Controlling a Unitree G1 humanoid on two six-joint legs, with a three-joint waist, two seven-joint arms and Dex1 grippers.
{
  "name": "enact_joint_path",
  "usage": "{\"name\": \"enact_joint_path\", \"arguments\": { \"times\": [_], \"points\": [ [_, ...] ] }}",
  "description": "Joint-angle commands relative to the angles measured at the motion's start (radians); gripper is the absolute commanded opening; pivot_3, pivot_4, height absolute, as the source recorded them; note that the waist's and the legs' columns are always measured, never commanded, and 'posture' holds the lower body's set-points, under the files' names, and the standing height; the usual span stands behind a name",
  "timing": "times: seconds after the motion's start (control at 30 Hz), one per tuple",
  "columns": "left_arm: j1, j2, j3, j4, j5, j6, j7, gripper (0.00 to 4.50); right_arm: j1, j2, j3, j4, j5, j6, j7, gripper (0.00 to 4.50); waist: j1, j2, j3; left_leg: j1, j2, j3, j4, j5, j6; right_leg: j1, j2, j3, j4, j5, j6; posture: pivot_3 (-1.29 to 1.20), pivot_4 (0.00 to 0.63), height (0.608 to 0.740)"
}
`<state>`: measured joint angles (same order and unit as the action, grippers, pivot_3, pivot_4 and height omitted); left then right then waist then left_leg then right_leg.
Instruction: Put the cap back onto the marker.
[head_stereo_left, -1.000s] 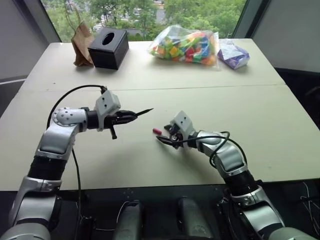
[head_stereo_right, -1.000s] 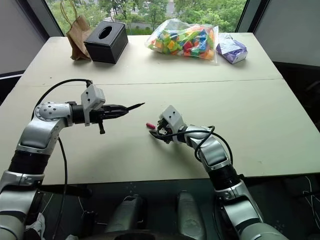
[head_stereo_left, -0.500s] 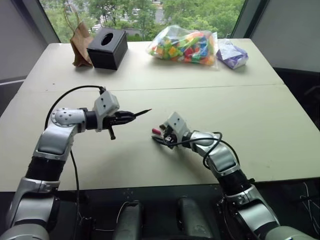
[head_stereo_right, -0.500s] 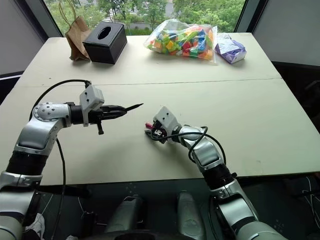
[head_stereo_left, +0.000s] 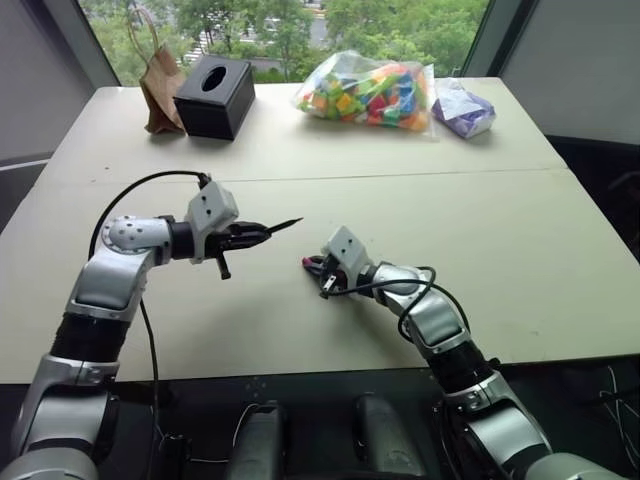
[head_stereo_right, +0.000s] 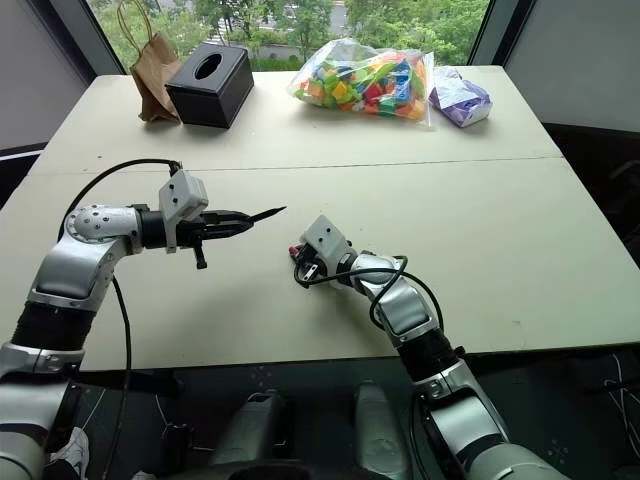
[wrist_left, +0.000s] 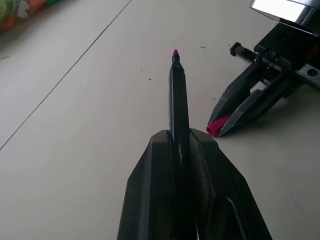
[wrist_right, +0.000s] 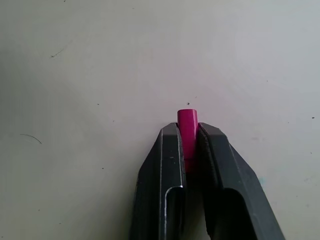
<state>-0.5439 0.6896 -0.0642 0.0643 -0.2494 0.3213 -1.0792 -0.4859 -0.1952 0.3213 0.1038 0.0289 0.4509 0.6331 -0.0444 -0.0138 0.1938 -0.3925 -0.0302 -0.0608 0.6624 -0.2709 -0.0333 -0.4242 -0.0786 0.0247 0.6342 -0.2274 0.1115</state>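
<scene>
The marker (wrist_left: 177, 95) is a thin dark pen with a red pointed tip. My left gripper (head_stereo_left: 263, 232) is shut on its barrel and holds it above the table, tip toward the right. The cap (wrist_right: 188, 122), small and red, lies on the table just right of and below the marker's tip. My right gripper (wrist_right: 189, 131) is shut on it, and the cap's far end sticks out past the fingertips. In the left wrist view the right gripper (wrist_left: 222, 129) pinches the cap (wrist_left: 216, 125) beside the marker's tip, apart from it.
At the back of the table (head_stereo_left: 520, 230) stand a brown paper bag (head_stereo_left: 160, 85), a black tissue box (head_stereo_left: 216, 94), a clear bag of colourful blocks (head_stereo_left: 370, 92) and a purple packet (head_stereo_left: 465, 108). A seam (head_stereo_left: 450, 176) crosses the table.
My right gripper has slid left to the cap and closed its fingers on it. The left arm with the marker has stayed still.
</scene>
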Motion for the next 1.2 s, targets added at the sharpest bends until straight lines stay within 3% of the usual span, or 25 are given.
{"name": "enact_joint_path", "arguments": {
  "times": [0.03, 0.17, 0.4, 0.53, 1.2],
  "points": [
    [-0.001, 0.018, 0.025, -0.034, -0.01, -0.005, 0.001, 0.0, 0.016, 0.0, 0.018, 0.013, -0.005, 0.005, 0.009, 0.05, 0.0, 0.0, 0.0, 0.0, 0.0, 0.0, 0.0, 0.0, 0.0, 0.0, 0.0, 0.0, 0.0, 0.0, 0.0, 0.0, 0.15, 0.74],
    [-0.001, 0.018, 0.017, -0.031, -0.009, -0.009, -0.01, 0.0, 0.013, -0.054, 0.016, -0.029, -0.019, 0.005, 0.042, 0.05, 0.001, 0.0, 0.0, 0.0, 0.0, 0.0, 0.0, 0.0, 0.0, 0.0, 0.0, 0.0, 0.0, 0.0, 0.0, 0.0, 0.15, 0.74],
    [-0.006, 0.034, -0.022, 0.0, 0.014, -0.06, -0.082, 0.0, -0.086, -0.409, -0.02, -0.191, -0.036, -0.075, 0.293, 0.05, 0.016, 0.0, 0.0, -0.001, -0.003, 0.001, 0.001, 0.0, 0.0, 0.002, -0.002, 0.0, -0.001, 0.0, 0.0, 0.0, 0.15, 0.74],
    [-0.025, 0.025, -0.051, 0.032, 0.034, -0.105, -0.113, 0.0, -0.126, -0.509, -0.047, -0.233, -0.015, -0.086, 0.378, 0.05, 0.015, 0.0, 0.0, -0.001, -0.002, 0.001, 0.001, 0.0, 0.0, 0.001, -0.001, -0.001, -0.002, 0.0, 0.0, 0.0, 0.15, 0.74],
    [-0.077, -0.027, -0.076, 0.047, 0.025, -0.105, -0.143, 0.0, -0.176, -0.413, -0.008, -0.285, -0.027, -0.053, 0.367, 0.05, 0.009, 0.0, 0.0, -0.001, -0.001, 0.001, 0.001, 0.0, 0.001, 0.001, -0.001, -0.001, -0.002, 0.0, 0.0, 0.0, 0.15, 0.74]
  ]
}}
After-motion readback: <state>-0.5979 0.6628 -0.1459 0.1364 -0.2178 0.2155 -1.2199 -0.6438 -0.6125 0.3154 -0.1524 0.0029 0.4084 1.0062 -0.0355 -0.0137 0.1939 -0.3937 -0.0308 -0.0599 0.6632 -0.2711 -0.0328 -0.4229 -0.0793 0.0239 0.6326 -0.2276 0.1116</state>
